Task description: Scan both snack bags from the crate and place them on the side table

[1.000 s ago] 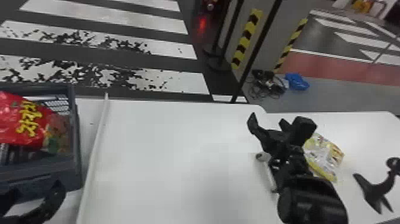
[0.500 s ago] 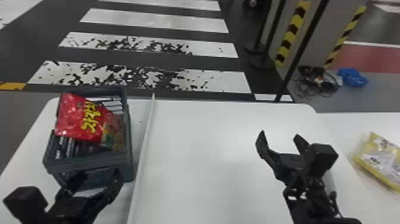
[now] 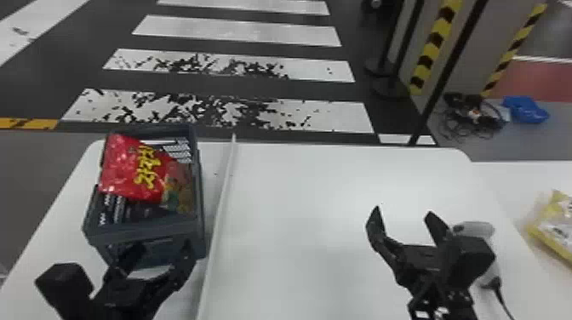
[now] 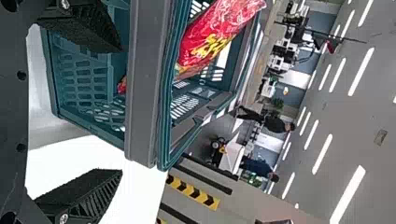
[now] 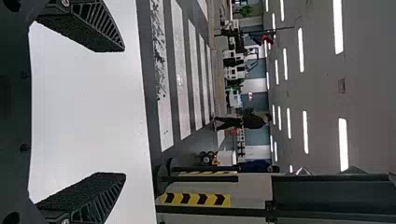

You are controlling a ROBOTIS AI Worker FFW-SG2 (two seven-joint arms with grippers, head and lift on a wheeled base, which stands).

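A red snack bag (image 3: 132,170) lies in the grey crate (image 3: 144,232) at the table's left. My left gripper (image 3: 151,259) is open at the crate's near side; in the left wrist view the gripper (image 4: 122,112) has the crate (image 4: 147,84) close in front and the red bag (image 4: 210,42) inside it. My right gripper (image 3: 402,212) stands open over the right part of the table, and in the right wrist view nothing is between the fingers of the gripper (image 5: 125,112). The yellow snack bag (image 3: 557,230) lies on the side table (image 3: 498,183). Partly behind my right gripper is a light-coloured scanner (image 3: 476,230).
A long white strip (image 3: 219,221) runs front to back on the main table (image 3: 298,238), just right of the crate. Posts with black bases (image 3: 389,87) and a pile of cables (image 3: 472,115) are on the floor beyond the table.
The head view has swung to the left, bringing the whole crate into sight and the yellow bag to the right edge. My right gripper now stands farther left of the yellow bag.
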